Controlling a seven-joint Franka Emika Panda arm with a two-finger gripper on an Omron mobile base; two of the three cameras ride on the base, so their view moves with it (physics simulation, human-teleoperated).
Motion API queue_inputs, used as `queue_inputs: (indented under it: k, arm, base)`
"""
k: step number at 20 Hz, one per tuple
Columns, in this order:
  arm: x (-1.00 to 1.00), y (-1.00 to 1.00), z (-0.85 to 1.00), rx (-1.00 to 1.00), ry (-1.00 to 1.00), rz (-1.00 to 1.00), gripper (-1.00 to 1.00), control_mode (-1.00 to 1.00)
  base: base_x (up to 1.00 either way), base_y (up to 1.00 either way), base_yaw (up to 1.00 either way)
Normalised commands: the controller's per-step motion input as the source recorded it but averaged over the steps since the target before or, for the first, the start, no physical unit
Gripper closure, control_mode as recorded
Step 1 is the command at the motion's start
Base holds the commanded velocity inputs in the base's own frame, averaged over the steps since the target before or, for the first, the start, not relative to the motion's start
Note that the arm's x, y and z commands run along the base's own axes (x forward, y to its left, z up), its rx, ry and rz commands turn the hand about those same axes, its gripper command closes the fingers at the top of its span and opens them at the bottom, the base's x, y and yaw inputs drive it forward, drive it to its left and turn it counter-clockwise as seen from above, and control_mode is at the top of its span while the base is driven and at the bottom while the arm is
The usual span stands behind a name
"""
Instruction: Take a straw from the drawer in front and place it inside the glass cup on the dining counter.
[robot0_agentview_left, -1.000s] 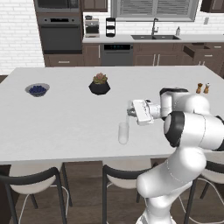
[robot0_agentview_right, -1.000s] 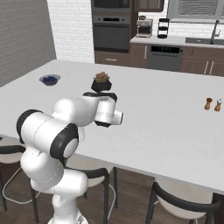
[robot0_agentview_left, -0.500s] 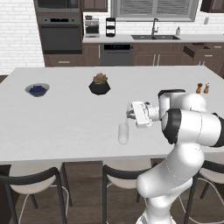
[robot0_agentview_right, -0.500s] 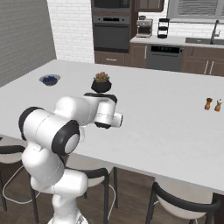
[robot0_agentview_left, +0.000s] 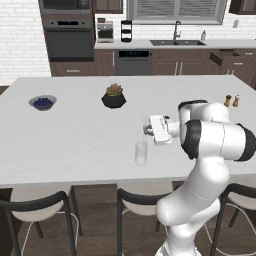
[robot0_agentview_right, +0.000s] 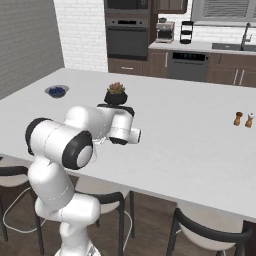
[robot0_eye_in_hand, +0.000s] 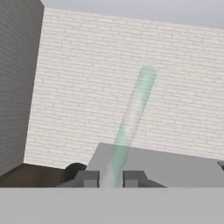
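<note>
Here my gripper (robot0_eye_in_hand: 110, 178) is clamped on the straw (robot0_eye_in_hand: 130, 124), a pale greenish translucent stick, just above the clear glass cup (robot0_agentview_left: 141, 152) near the front edge of the dining counter (robot0_agentview_left: 70, 145), with bare white top all around.

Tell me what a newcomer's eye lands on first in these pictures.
First the white robot arm, its gripper held sideways just above a small clear glass cup near the front edge of the big white dining counter. In the hand view a pale straw stands pinched between the gripper's tips. Farther back on the counter sit a dark potted plant and a bowl of blueberries.
</note>
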Motion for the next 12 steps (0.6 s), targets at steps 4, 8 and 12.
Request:
queue_inputs:
  k: [4,8,12]
  arm:
    - [-0.01,0.00,-0.44,-0.08,-0.08,0.00,1.00,-1.00]
    - [0.00,0.00,-0.41,-0.08,-0.11,0.00,1.00,-1.00]
    - [0.21,0.00,-0.09,0.00,-0.13,0.01,1.00,-1.00]
  base:
    - [0.00,0.00,0.00]
    - [0.00,0.00,0.00]
    - [0.00,0.00,0.00]
